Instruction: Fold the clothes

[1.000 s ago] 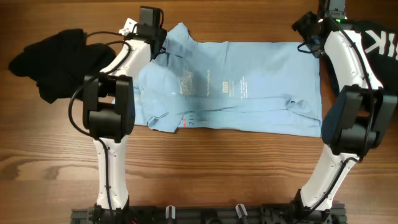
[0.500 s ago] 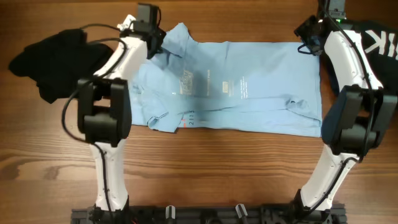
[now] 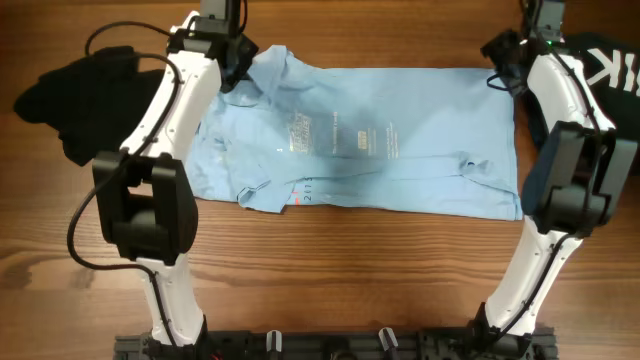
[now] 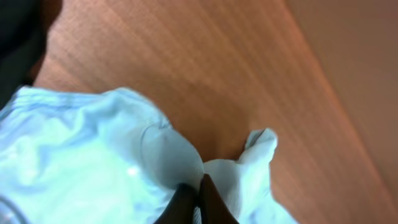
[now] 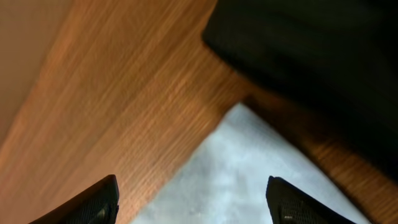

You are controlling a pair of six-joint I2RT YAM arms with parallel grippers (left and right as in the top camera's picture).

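Observation:
The light blue shirt (image 3: 360,140) lies spread on the wooden table, collar end to the left, white print on the chest. My left gripper (image 3: 232,62) is at the shirt's far left corner; in the left wrist view its fingers (image 4: 198,194) are shut on a pinch of the blue cloth (image 4: 112,155). My right gripper (image 3: 506,66) hovers over the shirt's far right corner. In the right wrist view its fingers (image 5: 193,199) are wide open with the shirt corner (image 5: 249,180) below them, nothing held.
A black garment (image 3: 85,95) lies bunched at the far left. Another dark garment with white letters (image 3: 610,60) lies at the far right, also seen in the right wrist view (image 5: 311,56). The table's far edge is close behind both grippers.
My left gripper has moved up, lifting the shirt's far left corner with it. The right gripper shifted slightly down.

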